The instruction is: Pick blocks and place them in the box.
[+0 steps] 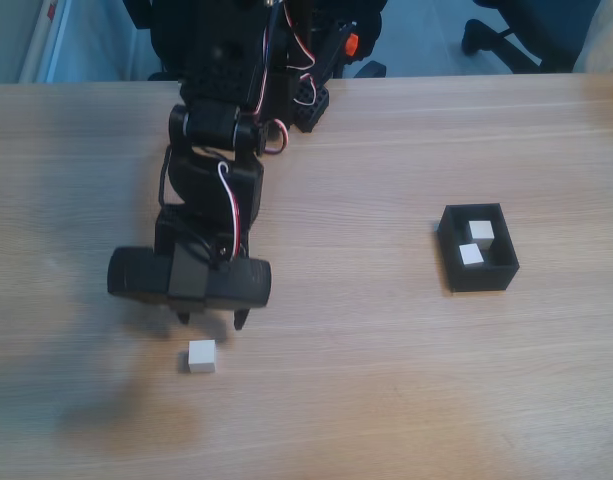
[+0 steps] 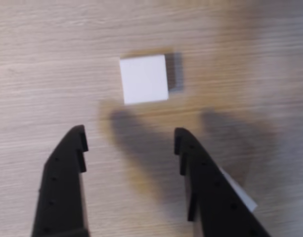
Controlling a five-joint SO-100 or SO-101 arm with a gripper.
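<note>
Two blocks (image 1: 476, 243) already inside box (image 1: 452, 255); third block (image 1: 201, 356) on table (image 1: 406, 400), just ahead of gripper (image 2: 130, 136). Jaws part open, empty. Advance, centre block between fingers, lower, then close squarely on flat sides.

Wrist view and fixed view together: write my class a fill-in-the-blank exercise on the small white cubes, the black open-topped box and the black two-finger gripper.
1. The black open-topped box holds ____ small white cubes.
2. The black two-finger gripper has its jaws ____, with nothing between them.
3. The loose small white cube rests on the wooden ____.
4. In the fixed view, the box stands to the ____ of the arm.

Missing words: two; open; table; right
</note>
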